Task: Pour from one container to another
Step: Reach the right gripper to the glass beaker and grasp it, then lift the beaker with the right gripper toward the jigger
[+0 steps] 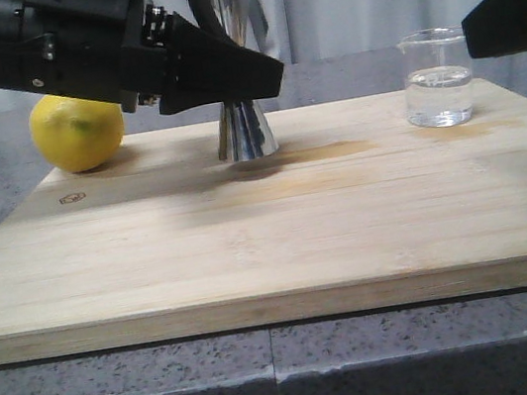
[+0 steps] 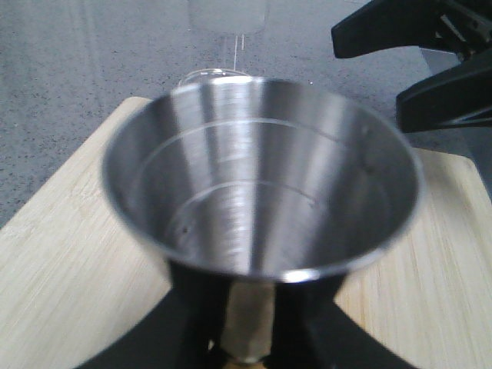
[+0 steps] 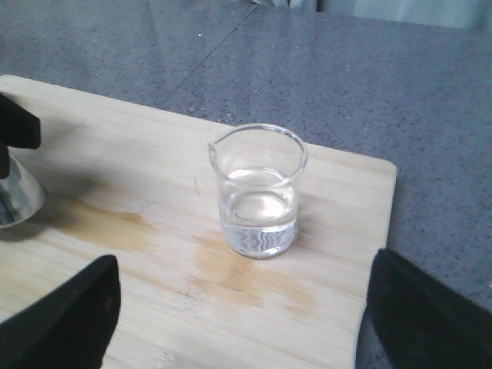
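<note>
Your left arm (image 1: 39, 47) is matte black throughout, a blocky housing with a few small silver screws and a ribbed collar where it narrows toward the left gripper (image 1: 225, 78). That gripper's fingers (image 1: 243, 70) are smooth black wedges tapering to a point. Your right gripper (image 3: 238, 315) shows the same black fingers (image 3: 65, 315), broad and blunt-edged, with no markings visible.
</note>
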Robot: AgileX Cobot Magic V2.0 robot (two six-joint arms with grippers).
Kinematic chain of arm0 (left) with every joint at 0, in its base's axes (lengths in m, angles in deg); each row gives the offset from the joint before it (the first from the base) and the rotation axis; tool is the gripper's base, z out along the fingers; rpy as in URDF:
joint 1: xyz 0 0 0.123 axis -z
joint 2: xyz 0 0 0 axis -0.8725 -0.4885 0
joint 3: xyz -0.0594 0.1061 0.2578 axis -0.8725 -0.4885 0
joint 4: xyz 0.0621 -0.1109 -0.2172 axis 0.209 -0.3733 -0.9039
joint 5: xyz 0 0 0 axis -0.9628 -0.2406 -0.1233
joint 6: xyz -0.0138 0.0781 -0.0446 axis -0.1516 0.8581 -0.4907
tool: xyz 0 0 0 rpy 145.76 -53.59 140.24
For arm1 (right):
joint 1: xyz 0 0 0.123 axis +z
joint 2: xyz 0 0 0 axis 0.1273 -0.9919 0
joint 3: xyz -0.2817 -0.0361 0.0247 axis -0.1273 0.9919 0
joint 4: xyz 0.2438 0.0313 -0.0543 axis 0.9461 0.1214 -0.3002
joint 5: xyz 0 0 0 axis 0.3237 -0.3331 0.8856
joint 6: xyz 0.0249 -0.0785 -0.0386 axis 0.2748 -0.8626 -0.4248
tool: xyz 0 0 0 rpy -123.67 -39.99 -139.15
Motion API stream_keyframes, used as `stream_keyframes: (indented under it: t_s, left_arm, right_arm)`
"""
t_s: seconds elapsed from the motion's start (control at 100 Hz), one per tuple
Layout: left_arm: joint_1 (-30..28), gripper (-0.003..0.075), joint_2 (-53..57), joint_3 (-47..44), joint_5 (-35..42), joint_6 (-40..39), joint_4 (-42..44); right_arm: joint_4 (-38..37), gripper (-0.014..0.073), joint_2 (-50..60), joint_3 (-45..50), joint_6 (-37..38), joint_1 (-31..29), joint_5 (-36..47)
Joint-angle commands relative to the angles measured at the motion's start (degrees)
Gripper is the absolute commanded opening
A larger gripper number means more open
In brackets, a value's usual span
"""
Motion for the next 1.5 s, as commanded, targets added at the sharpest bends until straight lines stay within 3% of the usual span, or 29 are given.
stream_keyframes:
  t_s: [0.0,0.11,0.37,0.53,0.83,0.94,1.03,1.23,1.49]
  left_arm:
    - [-0.2,0.0093,3.0,1.7,-3.3,-0.5,-3.6]
    - [-0.2,0.0093,3.0,1.7,-3.3,-0.5,-3.6]
    - [-0.2,0.0093,3.0,1.7,-3.3,-0.5,-3.6]
    - [-0.2,0.0093,3.0,1.7,-3.3,-0.5,-3.6]
    - [-0.2,0.0093,3.0,1.7,-3.3,-0.5,-3.6]
    - [-0.2,0.0093,3.0,1.7,-3.3,-0.5,-3.6]
    - [-0.2,0.0093,3.0,1.7,-3.3,-0.5,-3.6]
    - [-0.2,0.0093,3.0,1.7,-3.3,-0.5,-3.6]
    - [-0.2,0.0093,3.0,1.7,-3.3,-0.5,-3.6]
  right_arm:
    - [-0.5,0.0592,-2.3,-1.3,2.1,1.9,6.9]
    - [-2.0,0.0592,-5.8,-1.3,5.7,4.1,11.4]
    - [-18.8,0.0592,-13.4,-1.3,26.5,4.9,20.9]
    - [-23.4,0.0592,-18.7,-1.3,32.6,4.6,26.9]
    - [-41.3,0.0592,-23.6,-1.3,47.0,-4.6,30.7]
    - [-54.5,0.0592,-25.1,-1.3,55.4,-8.8,31.9]
    - [-59.2,0.0592,-27.2,-1.3,57.8,-10.9,33.9]
    - [-61.4,0.0592,-31.2,-1.5,58.1,-12.2,38.7]
    - [-62.0,0.0592,-36.5,-5.4,58.2,-12.2,38.9]
